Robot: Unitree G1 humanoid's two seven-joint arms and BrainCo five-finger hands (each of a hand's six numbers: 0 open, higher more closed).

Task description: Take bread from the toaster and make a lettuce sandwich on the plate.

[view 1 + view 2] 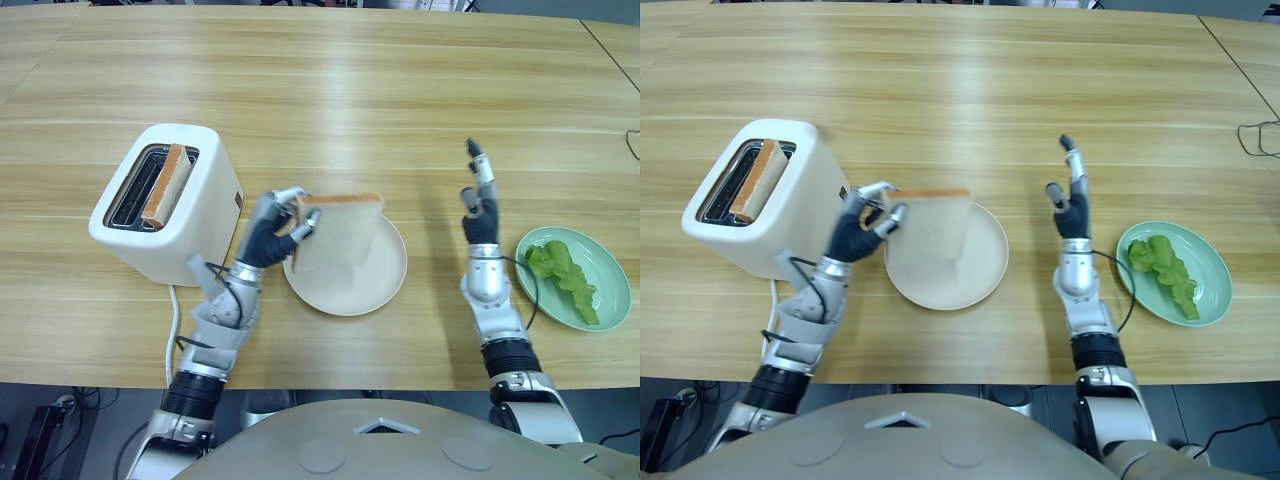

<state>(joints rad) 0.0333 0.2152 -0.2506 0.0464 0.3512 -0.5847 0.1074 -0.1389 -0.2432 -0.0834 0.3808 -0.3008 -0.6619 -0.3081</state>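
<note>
My left hand [272, 232] is shut on a slice of bread [338, 232], holding it upright over the left part of the beige plate [382, 283]. A white toaster [165, 203] stands at the left with a second slice of bread [167, 186] sticking out of its right slot. On the green plate [600, 270] at the right lies the lettuce [562, 270]. My right hand [481, 205] is raised between the two plates, open, its fingers pointing away from me and holding nothing.
The toaster's white cord [172, 335] runs down to the table's near edge. The wooden table [330, 90] stretches far behind the plates. A dark cable [1260, 137] lies at the far right edge.
</note>
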